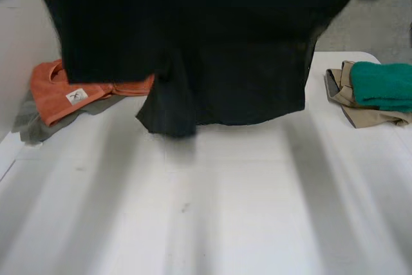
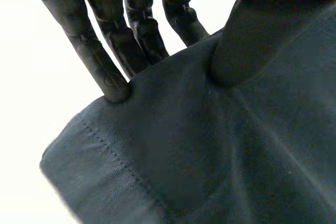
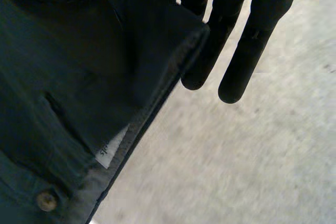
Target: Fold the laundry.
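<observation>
A dark, almost black garment (image 1: 193,49) hangs lifted above the white table (image 1: 225,210), its lower edge just over the table's far half. In the left wrist view my left hand (image 2: 100,61) pinches the dark garment (image 2: 210,156) near a stitched hem corner, with the thumb on top and the fingers behind the cloth. In the right wrist view my right hand (image 3: 252,51) has straight fingers reaching past the edge of the dark garment (image 3: 68,77), and that edge is pinched against them. A button (image 3: 46,200) and a white label (image 3: 110,150) show on that side.
An orange garment (image 1: 64,91) lies on a grey cloth (image 1: 32,123) at the table's far left. A green cloth (image 1: 383,85) sits on a beige one (image 1: 351,98) at the far right. The table's right edge runs past them.
</observation>
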You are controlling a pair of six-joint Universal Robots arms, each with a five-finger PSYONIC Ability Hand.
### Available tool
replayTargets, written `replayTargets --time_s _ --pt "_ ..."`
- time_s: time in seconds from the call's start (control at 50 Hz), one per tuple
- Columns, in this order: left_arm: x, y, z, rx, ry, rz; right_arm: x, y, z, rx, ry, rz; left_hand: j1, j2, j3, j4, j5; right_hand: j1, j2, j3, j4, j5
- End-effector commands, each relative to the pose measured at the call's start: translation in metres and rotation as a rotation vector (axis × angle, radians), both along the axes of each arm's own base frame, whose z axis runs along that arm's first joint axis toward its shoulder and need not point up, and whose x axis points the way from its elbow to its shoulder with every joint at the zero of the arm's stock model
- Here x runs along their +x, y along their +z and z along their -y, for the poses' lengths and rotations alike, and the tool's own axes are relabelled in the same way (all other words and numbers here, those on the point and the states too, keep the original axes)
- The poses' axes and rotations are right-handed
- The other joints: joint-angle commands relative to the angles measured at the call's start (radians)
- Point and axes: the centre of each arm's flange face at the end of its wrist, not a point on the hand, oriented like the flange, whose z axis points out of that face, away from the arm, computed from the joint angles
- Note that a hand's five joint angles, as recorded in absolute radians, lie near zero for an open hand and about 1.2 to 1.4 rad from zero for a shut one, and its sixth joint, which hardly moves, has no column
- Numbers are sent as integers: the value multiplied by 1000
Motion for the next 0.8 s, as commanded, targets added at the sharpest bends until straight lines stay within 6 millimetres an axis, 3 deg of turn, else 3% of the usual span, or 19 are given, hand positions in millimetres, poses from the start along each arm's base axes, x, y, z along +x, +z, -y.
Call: replayTargets --time_s 0.02,0.08,0.16,0.22,0.24,0.3,0.32,0.42,0.46,0.48,0.5,0.52,0.62,0.72,0.8 --pt "-7 12 36 -54 42 -53 8 8 41 47 30 115 232 201 210 192 245 287 216 216 203 209" --pt "-20 -7 58 -19 41 -25 18 -5 53 82 39 115 232 201 210 192 245 287 216 216 203 209" --pt "-48 -58 104 45 20 27 27 -40 81 155 -5 100 232 201 210 192 245 287 216 216 203 209" --pt "-60 -86 129 52 16 37 35 -74 102 213 -46 80 232 201 210 192 245 287 216 216 203 209" --pt "-67 -106 147 55 14 43 41 -88 108 226 -51 71 232 201 210 192 245 287 216 216 203 209" --pt "-72 -135 175 56 17 43 52 -108 119 215 -53 58 232 201 210 192 245 287 216 216 203 209" --pt "-75 -155 190 59 16 44 58 -124 129 199 -62 48 232 201 210 192 245 287 216 216 203 209" --pt "-79 -198 223 70 30 15 72 -162 155 91 -146 42 232 201 210 192 245 287 216 216 203 209" --pt "-79 -200 229 59 32 -17 74 -171 164 35 -185 48 185 155 164 146 199 287 216 216 203 209" --pt "-79 -198 231 54 22 -47 77 -177 171 -27 -211 53 -463 -494 -484 -503 -450 -237 -307 -308 -321 -314" --pt "-79 -196 231 55 14 -64 79 -182 174 -49 -220 47 -827 -858 -848 -867 -814 -707 -778 -778 -791 -785" --pt "-79 -194 231 57 6 -78 81 -183 177 -84 -234 47 -990 -1021 -1011 -1030 -977 -935 -1005 -1006 -1019 -1013" --pt "-78 -177 225 60 -13 -127 86 -179 178 -157 -281 -23 -990 -1021 -1011 -1030 -977 -935 -1005 -1006 -1019 -1013" --pt "-66 -161 209 102 17 -95 78 -147 160 -106 -246 -9 -990 -1021 -1011 -1030 -977 -935 -1005 -1006 -1019 -1013" --pt "-58 -157 187 156 29 -27 71 -134 142 -14 -190 -64 -990 -1021 -1011 -1030 -977 -935 -1005 -1006 -1019 -1013"
